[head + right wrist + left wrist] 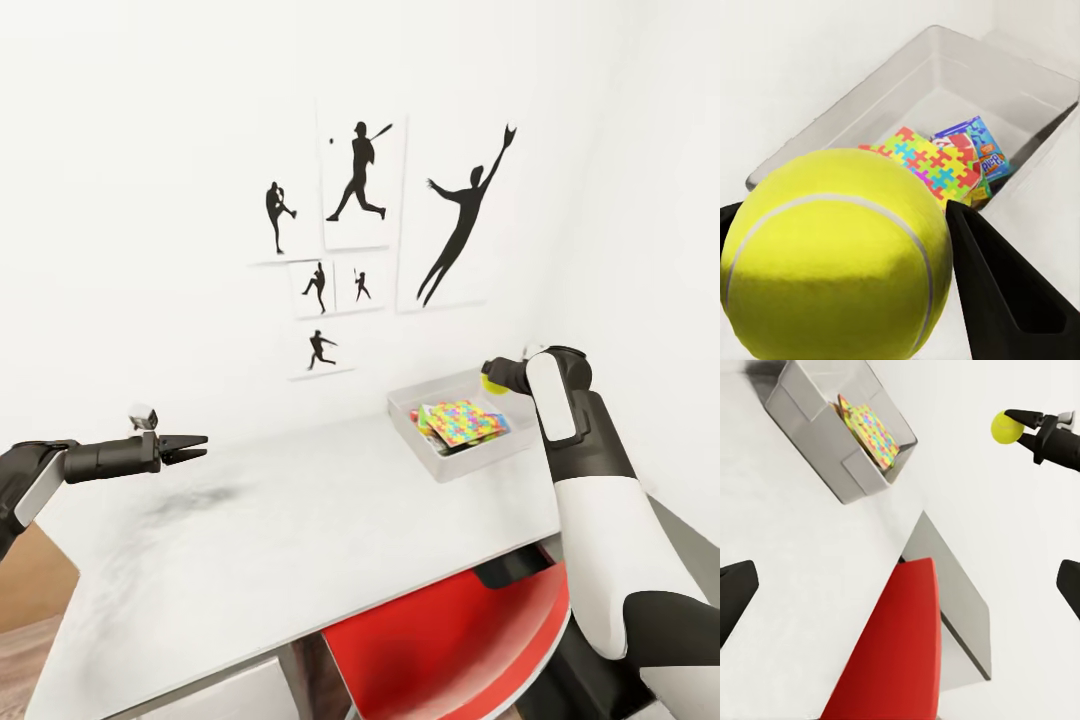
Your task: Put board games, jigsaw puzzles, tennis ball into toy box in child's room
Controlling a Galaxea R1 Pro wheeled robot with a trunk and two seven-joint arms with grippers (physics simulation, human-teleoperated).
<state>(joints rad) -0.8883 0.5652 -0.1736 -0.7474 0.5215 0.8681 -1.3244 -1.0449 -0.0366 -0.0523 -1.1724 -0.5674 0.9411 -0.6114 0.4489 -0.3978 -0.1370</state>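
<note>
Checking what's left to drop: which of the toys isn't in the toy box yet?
The tennis ball: the right claw holds it near the toy box, where a jigsaw puzzle and the other flat toys already lie.

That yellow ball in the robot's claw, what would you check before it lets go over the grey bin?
1. Grip on the tennis ball: ok, the right gripper is shut on it.
2. Ball over the toy box: cannot tell; in the head view it hangs by the bin's far right corner.
3. Room in the box: ok, a jigsaw puzzle and a game box lie flat, with bare floor beside them.
4. Left gripper out of the way: ok, open and apart from the box, over the table.
5. Box seated on the table: ok, though near the edge.
</note>
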